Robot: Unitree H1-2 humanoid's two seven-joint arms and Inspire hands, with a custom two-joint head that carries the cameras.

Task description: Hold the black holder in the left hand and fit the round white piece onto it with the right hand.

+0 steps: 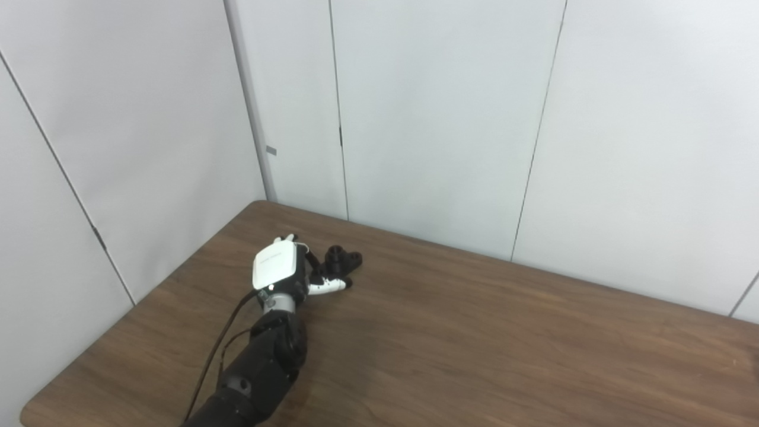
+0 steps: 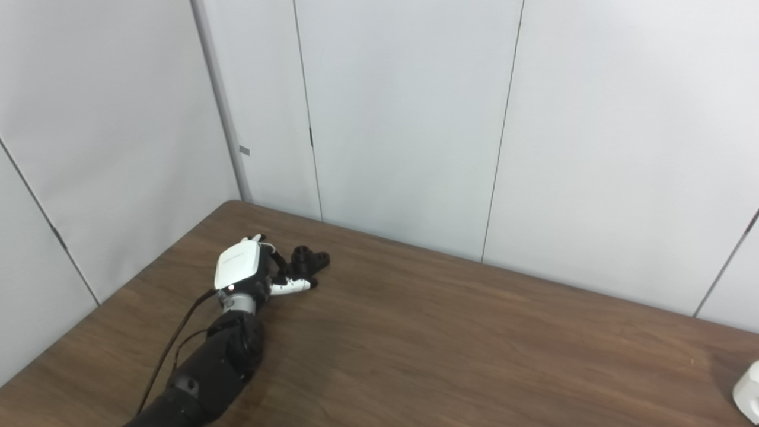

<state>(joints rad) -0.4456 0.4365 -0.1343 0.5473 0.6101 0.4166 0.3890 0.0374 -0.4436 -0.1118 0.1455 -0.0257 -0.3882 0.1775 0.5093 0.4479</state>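
Reaching left hand (image 1: 278, 270) (perhaps touching) black holder (image 1: 343, 261)

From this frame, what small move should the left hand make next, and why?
Probably close the left hand around the black holder and lift it. The hand sits right beside the holder on the table, thumb near its base, but a firm grasp isn't evident. The right hand isn't in view.

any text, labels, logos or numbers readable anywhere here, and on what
None can be read.
Left hand: a faint grey marking on its white back cover, too small and blurred to read.
Wall panel: a small grey tag on the corner post, nothing legible on it.
Black holder, wooden table and the white object at the right edge: no lettering visible.
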